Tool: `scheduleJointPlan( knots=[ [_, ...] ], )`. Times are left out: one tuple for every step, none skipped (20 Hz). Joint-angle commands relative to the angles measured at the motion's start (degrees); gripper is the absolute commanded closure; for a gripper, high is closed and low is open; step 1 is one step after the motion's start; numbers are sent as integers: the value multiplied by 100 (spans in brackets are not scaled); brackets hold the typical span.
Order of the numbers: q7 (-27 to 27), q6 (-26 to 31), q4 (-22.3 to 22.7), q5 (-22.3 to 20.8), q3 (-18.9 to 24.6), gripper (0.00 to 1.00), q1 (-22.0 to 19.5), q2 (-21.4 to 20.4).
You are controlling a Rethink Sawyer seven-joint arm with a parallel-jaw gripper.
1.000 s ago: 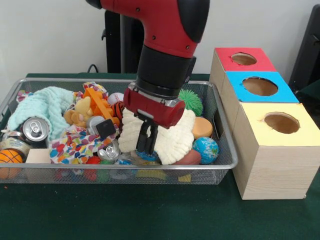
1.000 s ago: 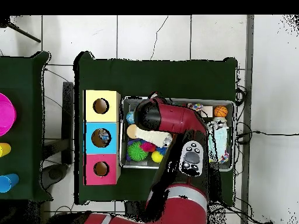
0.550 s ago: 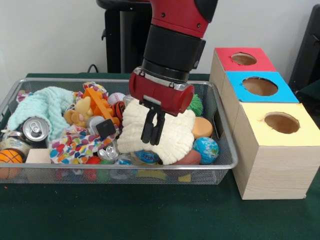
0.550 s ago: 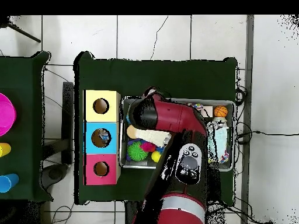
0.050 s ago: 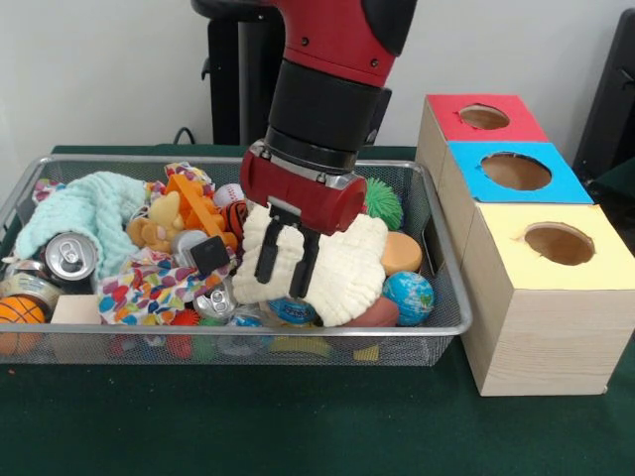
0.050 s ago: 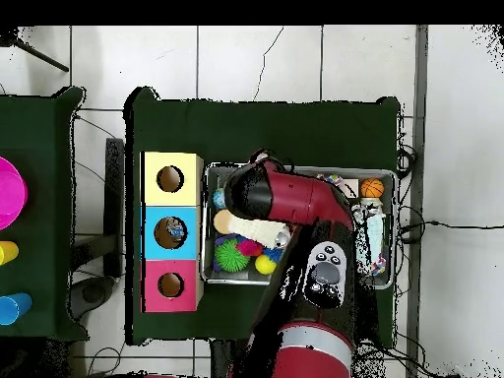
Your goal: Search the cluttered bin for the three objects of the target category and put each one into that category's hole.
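Note:
My gripper (image 5: 286, 263) hangs open low over a cream fluffy cloth (image 5: 349, 266) in the middle right of the wire bin (image 5: 119, 334), with nothing between its fingers. Around the cloth lie a green spiky ball (image 5: 383, 202), an orange round piece (image 5: 402, 253), a globe ball (image 5: 409, 296) and a crushed can (image 5: 216, 300). At the right stand three boxes with round holes: red (image 5: 448, 107), blue (image 5: 464, 159) and yellow (image 5: 504, 224). In the overhead view the arm (image 6: 285, 197) hides the gripper; the cream cloth (image 6: 258, 232) and green ball (image 6: 232, 256) show beside it.
The bin's left half holds a mint cloth (image 5: 79, 208), a can (image 5: 69, 256), a small basketball (image 5: 20, 310), a plush toy (image 5: 157, 226), an orange toy (image 5: 195, 203), a baseball (image 5: 228, 193) and a patterned cloth (image 5: 149, 293). Green table (image 5: 298, 426) lies in front.
The fingers, close together in the earlier frames, now stand spread apart. The gripper rose a little and stayed over the cream cloth.

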Motion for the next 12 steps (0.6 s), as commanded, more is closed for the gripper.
scheduleJointPlan(
  knots=[
    [1,323,267,-315,318,0,-282,200],
    [45,304,270,-309,290,0,-266,222],
    [89,284,274,-302,263,0,-249,244],
    [133,264,278,-295,235,0,-233,265],
    [171,218,280,-294,223,0,-224,298],
    [209,151,266,-310,181,0,-196,333],
    [234,141,270,-299,178,0,-199,359],
    [237,100,269,-309,177,0,-204,381],
    [239,59,268,-320,176,0,-209,403],
    [236,43,258,-321,182,0,-223,428],
    [229,7,236,-334,179,0,-231,458],
    [215,-9,217,-344,183,0,-244,483]
  ],
)
